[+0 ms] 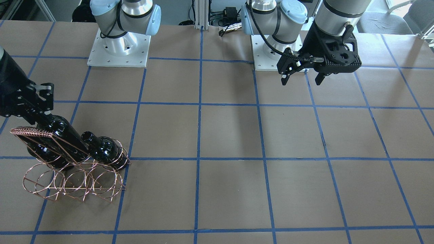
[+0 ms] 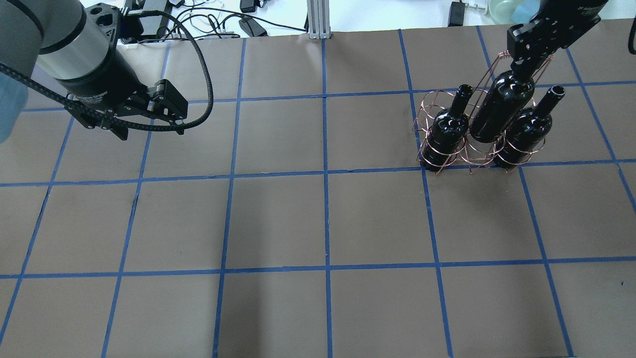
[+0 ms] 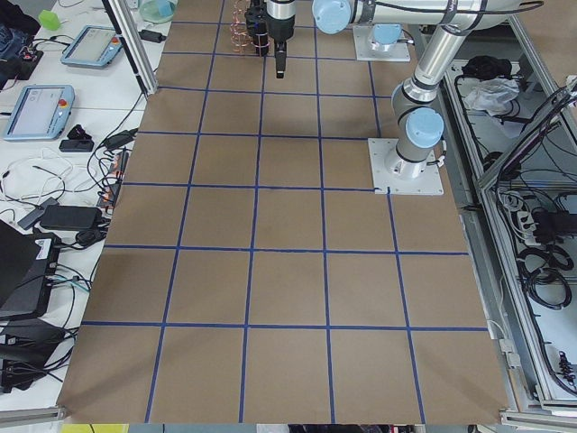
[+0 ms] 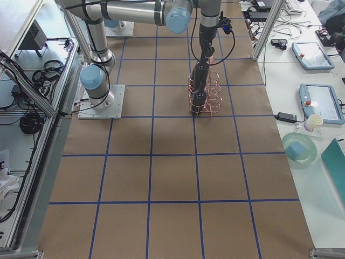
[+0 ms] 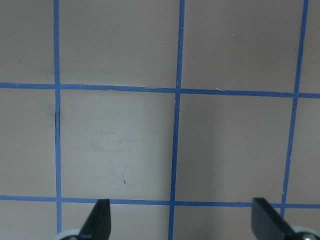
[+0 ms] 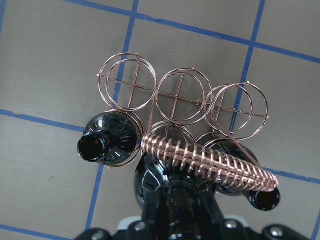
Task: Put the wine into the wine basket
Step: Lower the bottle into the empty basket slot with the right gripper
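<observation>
Overhead exterior shows the right gripper point(image 2: 520, 62) with jaws pinching the neck of the glossy black glass wine bottle point(image 2: 502, 109), upright at the middle ring of the copper wire basket point(image 6: 210, 159) between two seated bottles point(image 2: 447, 130), so I'd keep it straight while lowering, while the left gripper point(image 1: 301, 80) hangs with jaws spread, empty.

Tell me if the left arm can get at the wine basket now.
Probably not: the left gripper hangs open far across the table, and the right gripper, holding the wine, crowds the wine basket.

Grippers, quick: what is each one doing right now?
Left gripper: open, holding nothing.
Right gripper: closed on the neck of the wine bottle.
</observation>
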### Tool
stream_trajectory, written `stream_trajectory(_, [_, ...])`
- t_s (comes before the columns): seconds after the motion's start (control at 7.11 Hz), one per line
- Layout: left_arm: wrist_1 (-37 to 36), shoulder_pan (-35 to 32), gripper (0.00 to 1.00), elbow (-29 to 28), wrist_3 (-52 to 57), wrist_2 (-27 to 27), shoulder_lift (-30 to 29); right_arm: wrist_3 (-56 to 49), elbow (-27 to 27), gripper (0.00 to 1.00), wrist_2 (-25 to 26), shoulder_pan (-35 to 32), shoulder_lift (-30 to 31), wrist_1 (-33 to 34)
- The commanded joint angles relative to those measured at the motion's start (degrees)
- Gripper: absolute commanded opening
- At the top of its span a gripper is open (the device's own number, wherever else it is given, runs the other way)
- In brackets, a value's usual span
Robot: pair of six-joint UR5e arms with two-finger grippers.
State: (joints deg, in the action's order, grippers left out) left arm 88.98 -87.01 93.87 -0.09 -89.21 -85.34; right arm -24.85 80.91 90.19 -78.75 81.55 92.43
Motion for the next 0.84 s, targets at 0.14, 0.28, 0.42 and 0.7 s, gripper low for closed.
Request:
stream_trajectory(0.14, [0.0, 0.0, 1.0, 0.0, 0.0, 0.0, 0.0, -0.2, 0.1, 0.0, 0.4, 0.0, -0.4, 0.0])
stream_trajectory(0.28, [0.0, 0.0, 1.0, 0.0, 0.0, 0.0, 0.0, -0.3, 0.4, 0.0, 0.3, 0.0, -0.4, 0.0])
stream_trajectory(0.42, [0.0, 0.0, 1.0, 0.1, 0.0, 0.0, 0.0, -0.3, 0.6, 0.0, 0.2, 0.0, -0.5, 0.0])
stream_trajectory(0.7, [0.0, 0.0, 1.0, 0.3, 0.0, -0.2, 0.0, -0.9, 0.6, 0.0, 0.3, 0.0, -1.5, 0.2])
